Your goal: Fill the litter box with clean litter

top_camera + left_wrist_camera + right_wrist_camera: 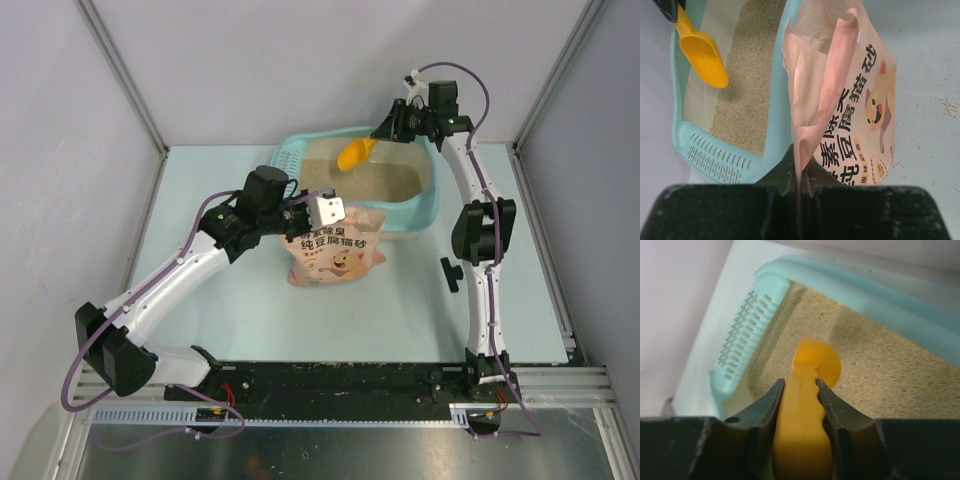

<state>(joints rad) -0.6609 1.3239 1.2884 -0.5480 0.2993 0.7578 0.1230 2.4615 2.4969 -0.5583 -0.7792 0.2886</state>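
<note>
The light teal litter box [425,205] stands at the back of the table, its slotted grid [286,160] at the left end. Beige clean litter [385,180] covers part of its floor [747,95] [880,375]. My left gripper [322,212] [800,170] is shut on the top edge of the pink bag [335,250] [840,85], which stands against the box's front wall. Over the box, my right gripper [385,135] [800,385] is shut on the handle of an orange scoop [355,154] [807,405] [700,50], bowl toward the grid.
A few stray granules [947,106] lie on the pale tabletop beside the bag. Grey walls and metal frame posts [125,75] enclose the back and sides. The black arm rail [340,385] runs along the near edge.
</note>
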